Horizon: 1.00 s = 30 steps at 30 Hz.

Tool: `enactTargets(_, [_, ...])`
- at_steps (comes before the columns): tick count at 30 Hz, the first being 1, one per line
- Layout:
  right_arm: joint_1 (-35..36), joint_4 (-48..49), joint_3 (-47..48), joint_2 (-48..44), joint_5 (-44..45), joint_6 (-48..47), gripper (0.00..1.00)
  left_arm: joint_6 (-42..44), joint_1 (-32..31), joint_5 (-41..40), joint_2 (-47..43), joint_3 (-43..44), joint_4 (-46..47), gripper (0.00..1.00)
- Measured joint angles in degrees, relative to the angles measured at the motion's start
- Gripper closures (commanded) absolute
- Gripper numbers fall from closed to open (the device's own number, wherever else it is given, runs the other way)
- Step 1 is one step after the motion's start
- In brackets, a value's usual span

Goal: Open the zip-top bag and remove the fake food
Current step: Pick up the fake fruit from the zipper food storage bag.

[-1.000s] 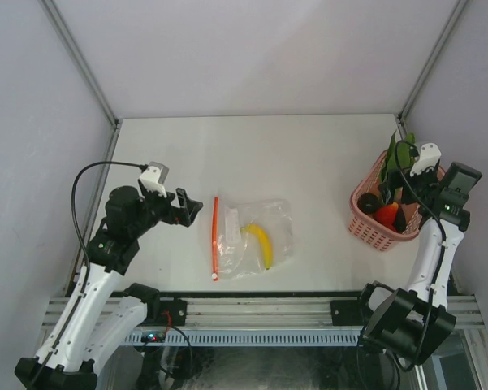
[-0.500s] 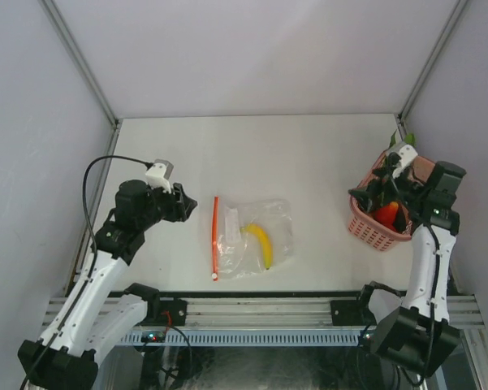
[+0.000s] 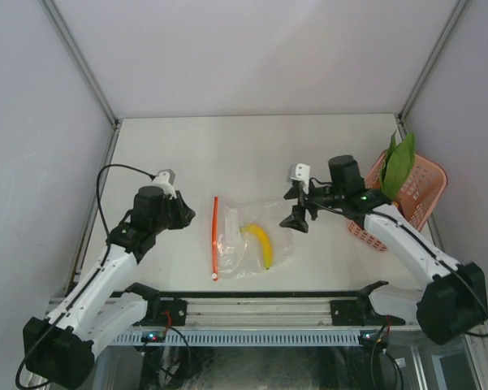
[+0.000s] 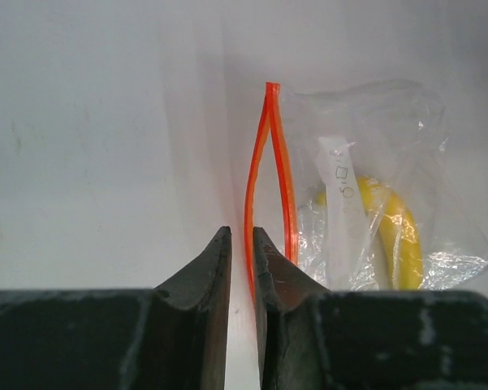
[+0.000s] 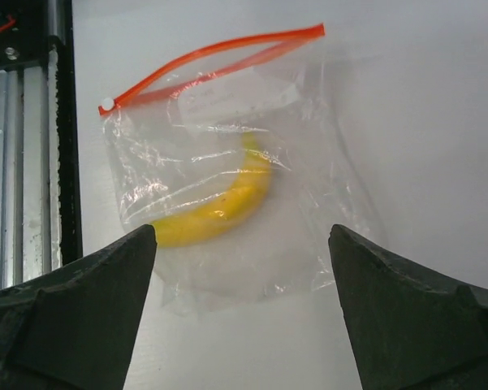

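**Bag lies flat, banana inside**

The zip-top bag [image 3: 276,221] lies at lower centre of the top view with the banana [image 3: 261,244] inside. Its orange zipper strip [image 3: 214,236], on the left edge, gapes slightly. The left gripper [image 3: 185,213] sits left of the strip without touching it, jaws nearly together. The right gripper [image 3: 297,213] hovers at the bag's right edge, jaws wide apart and empty.

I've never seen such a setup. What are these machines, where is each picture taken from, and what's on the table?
Two robot arms are bolted at the table's near edge. One picture looks down on both; the other two come from cameras on each wrist. A zip-top bag with an orange zipper strip lies flat, a yellow toy banana inside. A pink basket holding a green leafy vegetable sits at the right. The left gripper, jaws nearly together, is beside the strip; the right gripper is wide open, pointed at the bag. Neither holds anything.
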Motion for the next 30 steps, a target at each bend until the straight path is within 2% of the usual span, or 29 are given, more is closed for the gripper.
enactTargets(5, [5.9,3.3,0.0,8.7,9.7,5.9,0.41,-3.7,-6.5,-6.6,4.2,-4.1,5.4,0.84])
enactTargets(10, [8.5,5.1,0.0,13.8,15.6,10.0,0.47,-4.6,-7.5,-8.6,11.1,-9.6,13.0,0.85])
enactTargets(15, [10.1,5.4,0.3,19.1,20.2,13.2,0.49,-3.5,-8.9,-6.0,14.9,-11.8,22.4,0.83])
enactTargets(19, [10.2,4.1,1.7,22.3,22.5,14.3,0.55,-1.7,-9.9,-2.5,17.7,-12.5,29.7,0.8])
enactTargets(25, [10.2,2.0,5.0,26.3,23.9,15.1,0.72,1.2,-13.7,1.9,21.2,-14.1,36.2,0.73])
enactTargets(30, [9.8,-0.2,6.9,28.4,24.0,15.2,0.8,4.4,-17.5,3.8,21.9,-14.7,40.6,0.66])
